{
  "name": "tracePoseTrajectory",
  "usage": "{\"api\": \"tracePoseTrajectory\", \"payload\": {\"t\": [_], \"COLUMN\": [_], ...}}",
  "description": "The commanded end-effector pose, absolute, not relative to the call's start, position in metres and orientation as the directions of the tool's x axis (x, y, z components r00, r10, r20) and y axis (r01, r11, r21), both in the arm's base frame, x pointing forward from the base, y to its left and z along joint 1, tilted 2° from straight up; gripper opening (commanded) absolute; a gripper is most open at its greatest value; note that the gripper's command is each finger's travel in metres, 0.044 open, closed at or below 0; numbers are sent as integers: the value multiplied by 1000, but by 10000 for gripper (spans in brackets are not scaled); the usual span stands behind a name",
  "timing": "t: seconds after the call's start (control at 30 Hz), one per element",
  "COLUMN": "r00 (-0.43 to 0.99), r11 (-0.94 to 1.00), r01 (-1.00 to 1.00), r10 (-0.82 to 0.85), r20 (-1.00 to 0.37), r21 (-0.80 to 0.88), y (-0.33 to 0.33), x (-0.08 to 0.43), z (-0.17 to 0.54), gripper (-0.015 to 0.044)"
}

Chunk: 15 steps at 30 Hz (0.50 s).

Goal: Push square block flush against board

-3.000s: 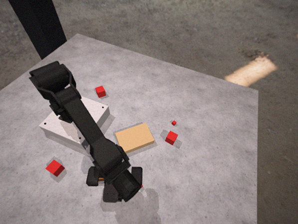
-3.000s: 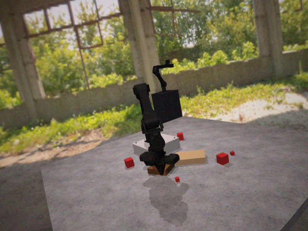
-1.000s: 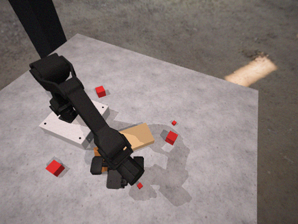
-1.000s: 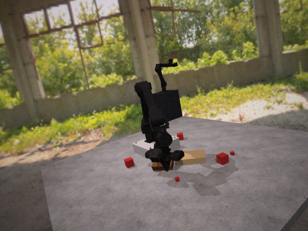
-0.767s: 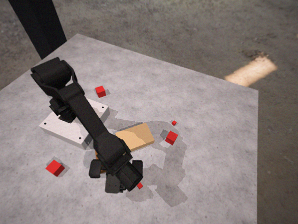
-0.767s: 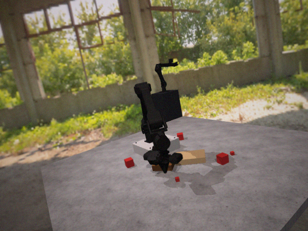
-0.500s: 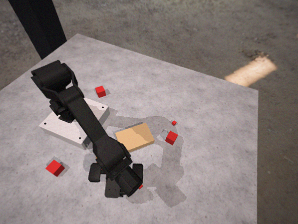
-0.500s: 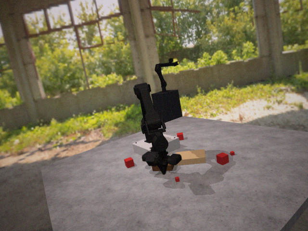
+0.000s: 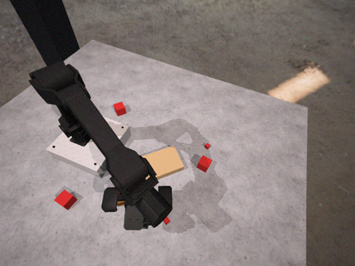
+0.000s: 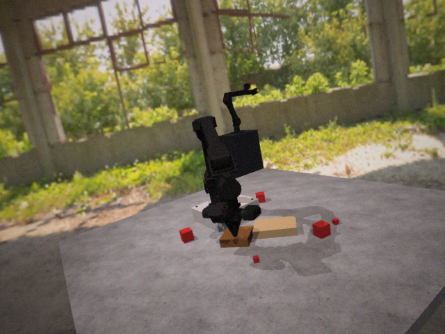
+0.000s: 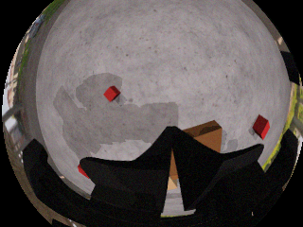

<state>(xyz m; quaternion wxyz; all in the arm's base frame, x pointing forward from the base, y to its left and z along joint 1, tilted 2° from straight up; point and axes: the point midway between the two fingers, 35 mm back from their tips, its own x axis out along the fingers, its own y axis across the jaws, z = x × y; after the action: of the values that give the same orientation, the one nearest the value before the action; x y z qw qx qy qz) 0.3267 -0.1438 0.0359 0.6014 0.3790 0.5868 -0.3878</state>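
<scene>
The brown block (image 9: 121, 203) (image 10: 229, 241) (image 11: 208, 137) looks almost against the tan board (image 9: 165, 163) (image 10: 274, 228) (image 11: 172, 183), but the gripper (image 9: 144, 227) (image 10: 235, 234) (image 11: 170, 130), fingers pressed together, must still move away.

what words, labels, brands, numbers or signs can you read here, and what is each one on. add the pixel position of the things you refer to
There are none to read in any of the three views.
White box (image 9: 75, 152) (image 10: 201, 211): no lettering, only small dark dots on its top.
Brown block (image 10: 235, 243) (image 11: 208, 139) and tan board (image 9: 165, 161) (image 10: 276, 227): no text on the sides that show.
Robot arm (image 9: 93, 123) (image 10: 215, 147): no brand or number can be made out.
</scene>
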Motion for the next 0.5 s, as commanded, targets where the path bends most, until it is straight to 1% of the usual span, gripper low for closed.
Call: {"api": "tracePoseTrajectory", "payload": {"t": [0.0, 0.07, 0.23, 0.37, 0.47], "r00": [2, 2, 2, 2, 2], "r11": [507, 544, 554, 627, 632], "r01": [862, 839, 833, 779, 775], "r10": [-19, -19, -19, -19, -19], "r20": [-1000, -1000, -1000, -1000, -1000], "r21": [-8, -9, -9, -10, -11], "y": [-132, -127, -127, -128, -128], "x": [327, 328, 328, 328, 328], "z": [35, 35, 32, -17, -20], "gripper": [0, 0, 0, 0, 0]}}
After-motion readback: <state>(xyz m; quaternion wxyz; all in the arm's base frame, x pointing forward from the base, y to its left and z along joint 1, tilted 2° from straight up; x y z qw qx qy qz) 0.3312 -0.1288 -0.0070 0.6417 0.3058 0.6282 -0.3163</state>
